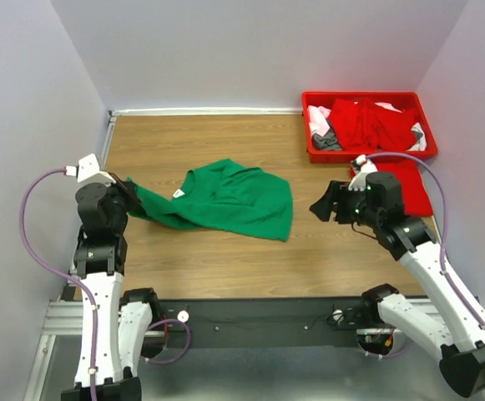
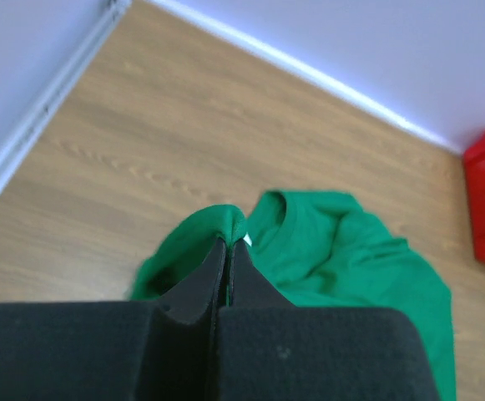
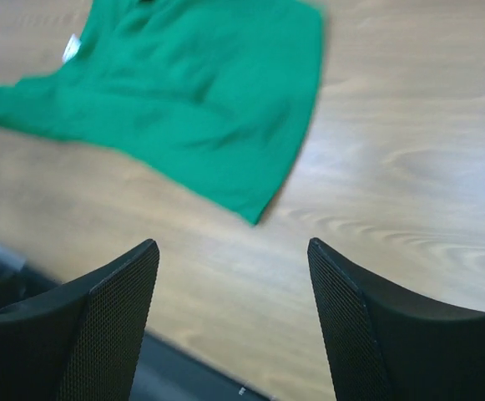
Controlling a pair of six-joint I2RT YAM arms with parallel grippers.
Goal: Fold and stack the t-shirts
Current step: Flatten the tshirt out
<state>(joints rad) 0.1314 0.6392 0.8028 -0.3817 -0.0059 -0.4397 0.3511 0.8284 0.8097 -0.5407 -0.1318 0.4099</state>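
1. At the left end of the green t-shirt, the left gripper is clamped on a bunched bit of the fabric. The left wrist view shows its two black fingers pressed together, with a fold of green cloth pinched between the tips.
2. The green t-shirt lies crumpled on the wooden table. Its left part runs in a narrow strip to the left gripper. The collar faces up with a white label showing, and the right hem forms a fairly straight edge.
3. Just right of the green t-shirt, the right gripper hangs apart from the cloth. Its fingers are spread wide with nothing between them. The right wrist view shows only bare wood between the tips, with the shirt's hem lying beyond them.
4. Farther right of the green t-shirt, toward the back wall, a red plastic bin holds crumpled red t-shirts. A white-pink garment and a grey garment sit at the bin's left side.
5. Far right of the green t-shirt, a red garment lies flat on the table, touching the bin's near wall and partly hidden behind the right arm.
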